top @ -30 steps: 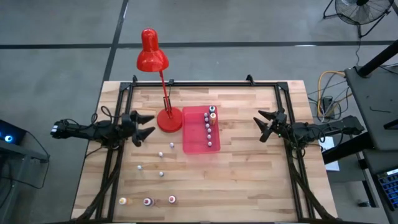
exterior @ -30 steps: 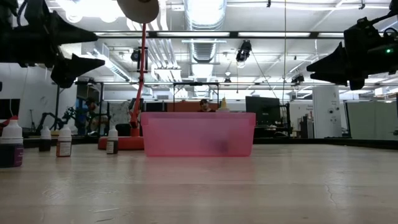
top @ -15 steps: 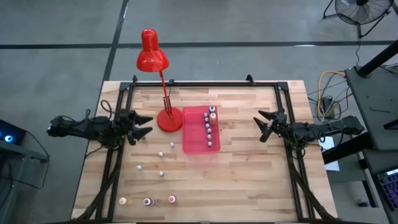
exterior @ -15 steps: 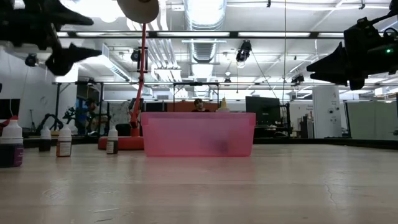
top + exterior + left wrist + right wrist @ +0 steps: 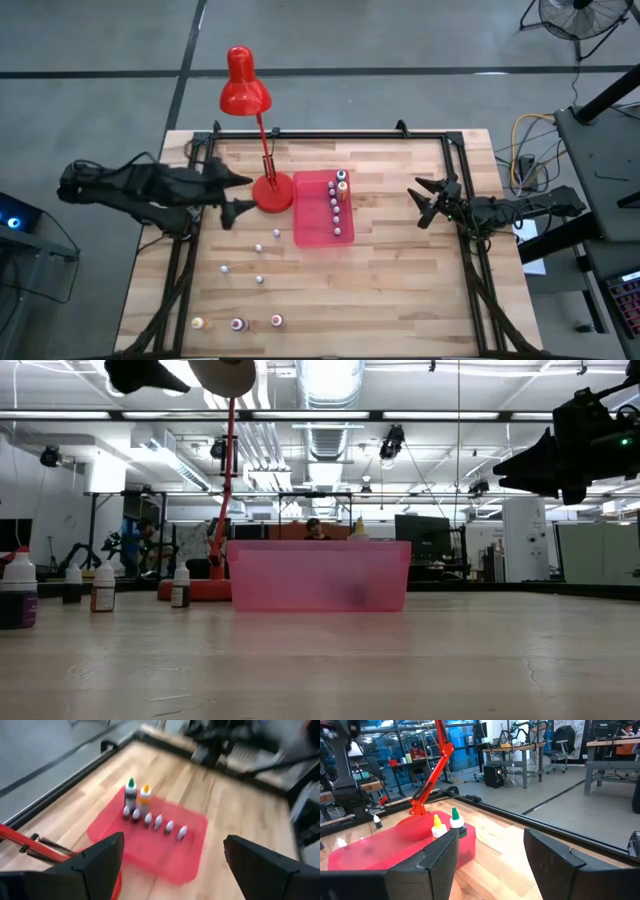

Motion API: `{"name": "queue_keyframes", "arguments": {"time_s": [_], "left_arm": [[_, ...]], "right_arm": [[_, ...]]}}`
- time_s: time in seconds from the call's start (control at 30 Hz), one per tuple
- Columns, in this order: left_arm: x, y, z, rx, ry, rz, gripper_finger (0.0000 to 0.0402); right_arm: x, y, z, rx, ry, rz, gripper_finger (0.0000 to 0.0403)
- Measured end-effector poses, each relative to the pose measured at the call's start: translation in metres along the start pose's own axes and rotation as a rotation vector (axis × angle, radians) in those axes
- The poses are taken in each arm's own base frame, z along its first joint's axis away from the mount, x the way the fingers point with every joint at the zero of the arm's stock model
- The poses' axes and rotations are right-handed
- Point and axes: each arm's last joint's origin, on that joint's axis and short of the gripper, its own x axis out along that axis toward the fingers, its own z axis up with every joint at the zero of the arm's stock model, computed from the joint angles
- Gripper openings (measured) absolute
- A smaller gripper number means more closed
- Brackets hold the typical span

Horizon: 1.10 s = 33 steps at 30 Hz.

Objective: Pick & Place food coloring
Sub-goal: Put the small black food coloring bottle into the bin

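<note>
Several tiny food coloring bottles (image 5: 335, 207) stand in a row inside the translucent pink tray (image 5: 310, 228), together with a green-capped bottle (image 5: 130, 790) and an orange-capped bottle (image 5: 145, 793). More bottles stand loose on the table left of the tray (image 5: 258, 247) and near its front edge (image 5: 237, 324). My left gripper (image 5: 243, 194) hangs open, high above the table beside the red lamp's base, its wrist view looking down on the tray (image 5: 192, 865). My right gripper (image 5: 422, 201) waits open above the table, right of the tray.
A red desk lamp stands with its base (image 5: 271, 192) just left of the tray, its stem and shade (image 5: 243, 92) reaching past the far edge. A black frame rail (image 5: 330, 134) runs along the table's far and side edges. Bare wood (image 5: 400, 290) lies at front right.
My left gripper has risen well above the table, ending near the top of the low view, and has shifted slightly toward the lamp base. It stays open. My right arm, the bottles and the tray have kept still.
</note>
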Motion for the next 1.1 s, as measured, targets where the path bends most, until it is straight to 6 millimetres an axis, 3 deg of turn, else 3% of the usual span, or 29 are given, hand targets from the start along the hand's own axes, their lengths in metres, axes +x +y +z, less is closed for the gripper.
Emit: {"name": "queue_keyframes", "arguments": {"time_s": [0.3, 0.53, 0.87, 1.1], "left_arm": [[0.018, -0.034, 0.05, 0.059, 0.151, 0.058, 0.0314], [0.049, -0.051, 0.059, 0.052, 0.327, 0.177, 0.0312], [0.076, -0.042, 0.025, -0.081, 0.621, 0.407, 0.0281], [0.096, -0.034, -0.013, -0.277, 0.717, 0.519, 0.0275]], "right_arm": [[0.0, 0.0, 0.0, 0.0, 0.0, 0.0, 0.0215], [0.0, 0.0, 0.0, 0.002, 0.0, 0.0, 0.0215], [0.0, 0.0, 0.0, 0.001, 0.0, 0.0, 0.0215], [0.0, 0.0, 0.0, 0.0, 0.0, 0.0, 0.0215]]}}
